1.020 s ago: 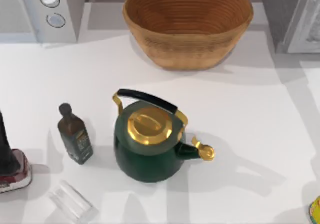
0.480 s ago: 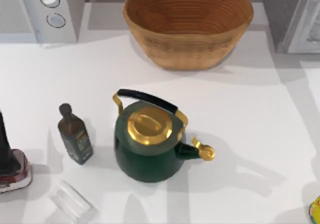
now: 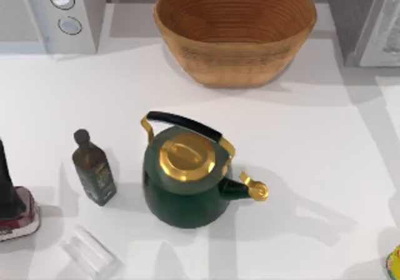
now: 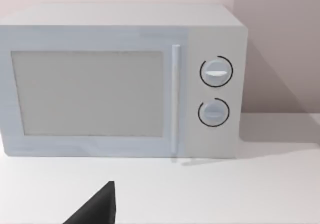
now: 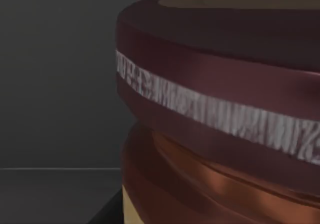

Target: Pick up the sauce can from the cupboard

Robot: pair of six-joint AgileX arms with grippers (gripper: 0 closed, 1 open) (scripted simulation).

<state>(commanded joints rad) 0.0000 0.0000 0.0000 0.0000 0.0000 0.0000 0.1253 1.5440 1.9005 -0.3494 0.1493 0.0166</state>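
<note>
The right wrist view looks at the sauce can (image 5: pixel 225 109) from very close: its dark maroon rim, a pale band beneath it and a coppery brown body stand right in front of the right arm's camera, against a dark wall. A dark corner at the edge of that view may be part of the right gripper; whether its fingers are spread or pinching the can cannot be told.

The left arm points its wrist level at the microwave (image 4: pixel 120 79), which stands ahead of it on the white table (image 4: pixel 260 194), door and two round dials facing it. A black wedge (image 4: pixel 97 206) low in that view is part of the left gripper; its fingers' state cannot be told.

From above, the table carries a green kettle (image 3: pixel 184 183) with a gold lid, a dark bottle (image 3: pixel 94 169) beside it, and a wicker basket (image 3: pixel 235 30) farther back.
</note>
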